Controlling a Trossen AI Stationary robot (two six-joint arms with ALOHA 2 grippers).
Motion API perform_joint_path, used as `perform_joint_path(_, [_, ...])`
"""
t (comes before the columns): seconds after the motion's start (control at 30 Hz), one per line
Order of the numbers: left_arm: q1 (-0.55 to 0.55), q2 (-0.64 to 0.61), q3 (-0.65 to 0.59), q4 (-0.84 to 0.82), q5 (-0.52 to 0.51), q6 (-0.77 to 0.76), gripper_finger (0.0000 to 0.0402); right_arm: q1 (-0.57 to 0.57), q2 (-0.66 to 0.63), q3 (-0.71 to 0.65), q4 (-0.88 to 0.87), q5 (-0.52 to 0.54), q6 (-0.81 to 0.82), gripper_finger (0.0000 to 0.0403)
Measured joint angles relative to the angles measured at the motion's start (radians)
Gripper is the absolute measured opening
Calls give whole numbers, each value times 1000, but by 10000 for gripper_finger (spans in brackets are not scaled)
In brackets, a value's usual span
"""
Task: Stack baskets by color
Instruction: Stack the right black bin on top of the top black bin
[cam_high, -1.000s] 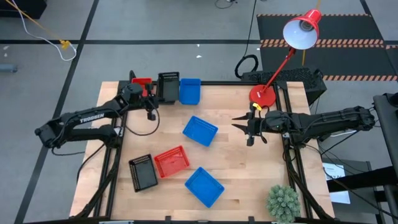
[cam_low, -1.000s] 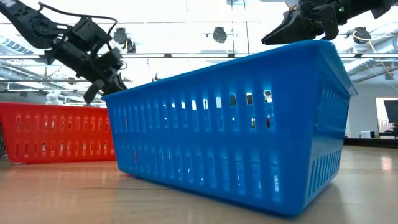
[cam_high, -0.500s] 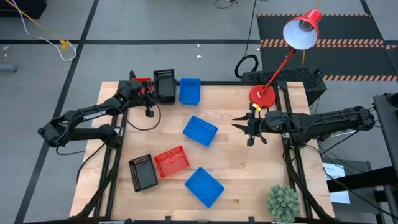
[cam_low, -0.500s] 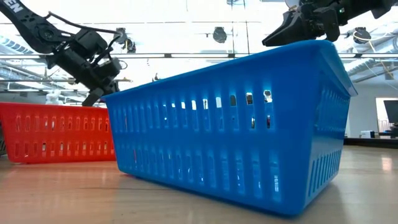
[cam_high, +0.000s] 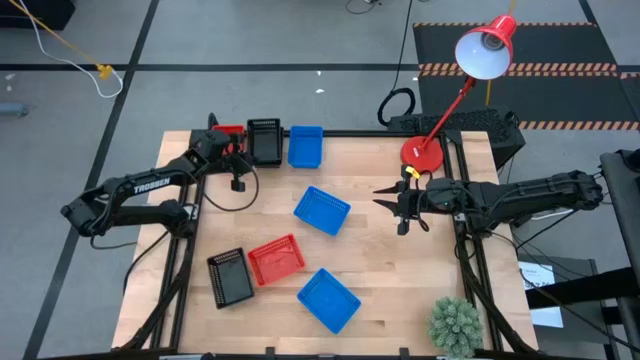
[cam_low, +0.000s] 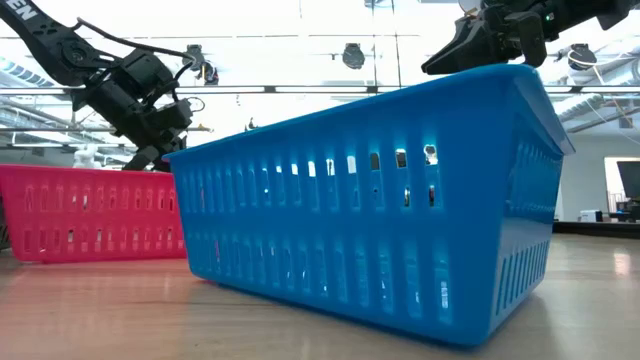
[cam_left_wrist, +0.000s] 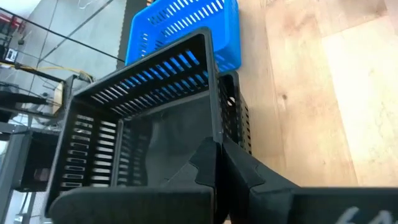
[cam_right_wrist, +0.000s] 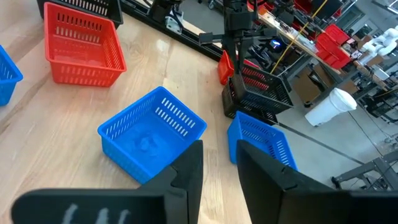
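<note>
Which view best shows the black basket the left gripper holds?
The left wrist view: the black basket fills it, tilted over another black one, fingers shut on its rim. The high view shows it small at the table's far edge; the right wrist view, distant; the low view, nothing.

Robotics lab, wooden table (cam_high: 400, 280) on a metal frame, grey taped floor (cam_high: 250, 50), cluttered workbenches (cam_right_wrist: 323, 37) behind
</note>
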Motion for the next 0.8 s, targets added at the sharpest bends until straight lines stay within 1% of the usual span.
perform_joint_path(0.2, [0, 0, 0, 0, 0, 24, 20, 0, 0, 0, 0, 0, 0, 89])
perform_joint_path(0.4, [-1, 4, 0, -6, 0, 34, 7, 0, 0, 0, 0, 0, -3, 89])
perform_joint_path(0.53, [-19, 28, 0, -9, -21, 49, 30, 0, 0, 0, 0, -1, -3, 89])
perform_joint_path(0.73, [-53, 60, 0, 19, -93, 50, 58, 0, 0, 0, 0, -7, -3, 89])
perform_joint_path(0.8, [-57, 66, 0, 34, -117, 35, 68, 0, 0, 0, 0, -26, -3, 89])
